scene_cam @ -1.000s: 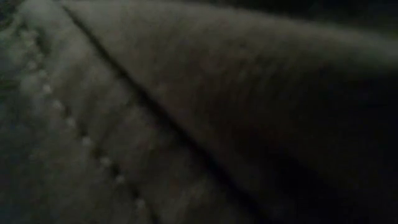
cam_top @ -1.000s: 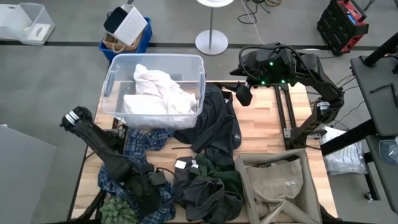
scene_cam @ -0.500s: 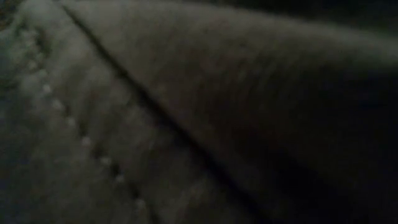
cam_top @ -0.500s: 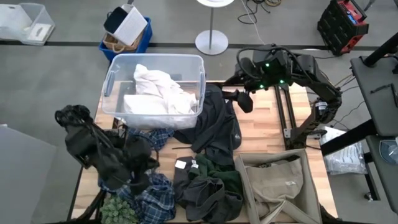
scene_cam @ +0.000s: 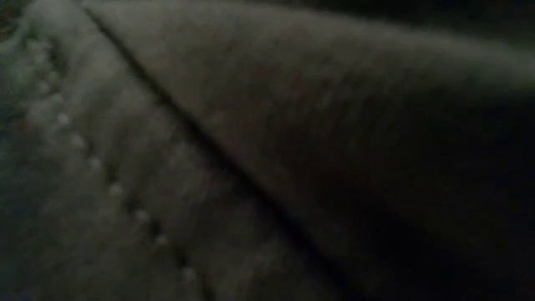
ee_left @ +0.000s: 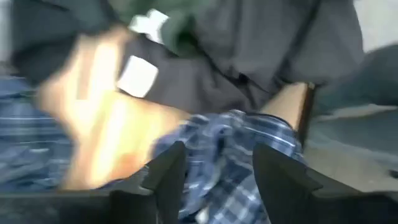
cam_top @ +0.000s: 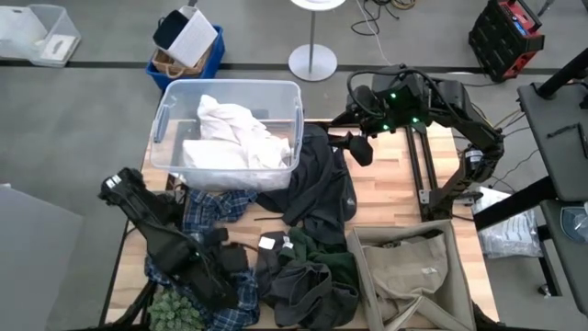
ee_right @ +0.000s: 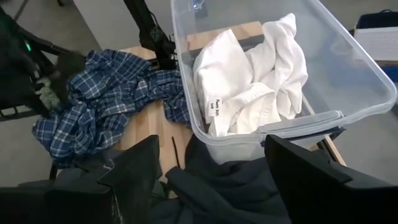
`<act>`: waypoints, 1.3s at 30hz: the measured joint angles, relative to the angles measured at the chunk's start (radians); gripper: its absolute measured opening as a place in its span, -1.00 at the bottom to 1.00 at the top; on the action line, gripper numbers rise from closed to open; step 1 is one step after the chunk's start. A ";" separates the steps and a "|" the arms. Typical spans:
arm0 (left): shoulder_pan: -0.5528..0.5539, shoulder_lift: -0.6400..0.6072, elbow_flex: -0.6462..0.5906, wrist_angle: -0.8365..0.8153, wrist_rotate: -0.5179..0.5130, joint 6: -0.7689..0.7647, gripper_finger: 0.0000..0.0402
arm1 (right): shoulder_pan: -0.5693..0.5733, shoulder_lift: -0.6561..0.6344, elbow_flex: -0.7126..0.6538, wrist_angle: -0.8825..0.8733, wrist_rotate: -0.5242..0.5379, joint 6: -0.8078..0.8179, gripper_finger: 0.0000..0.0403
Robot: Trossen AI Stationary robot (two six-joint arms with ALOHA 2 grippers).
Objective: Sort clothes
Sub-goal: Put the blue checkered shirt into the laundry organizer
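Left gripper [ee_left: 214,177] raised at near left, fingers spread over plaid garment [cam_top: 209,210], sprawled near-to-far beside clear bin [cam_top: 162,119]. Right gripper [ee_right: 208,171] raised at far right, spread above dark garment [cam_top: 322,179].

Small dark print on the white garment [ee_right: 239,102] in the clear bin [ee_right: 348,74], illegible.

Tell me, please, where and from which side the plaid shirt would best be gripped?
Probably at the raised bunch of the plaid shirt lying on bare table beside the clear bin, coming straight down from above. There the folds stand up and nothing covers them, while its other end lies under the left hand and against the dark clothes. The right hand hovers open over the table's far edge.
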 joint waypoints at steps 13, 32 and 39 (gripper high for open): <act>-0.004 -0.042 -0.536 0.558 0.112 -0.139 -0.21 | 0.000 0.000 0.000 -0.007 0.000 0.002 0.40; -0.007 -0.237 -0.646 0.767 0.172 -0.177 -0.99 | 0.000 0.000 0.000 -0.003 0.000 -0.026 0.25; 0.024 -0.357 -0.225 0.362 0.048 -0.072 -1.00 | 0.012 0.005 -0.006 0.127 -0.134 -0.110 0.22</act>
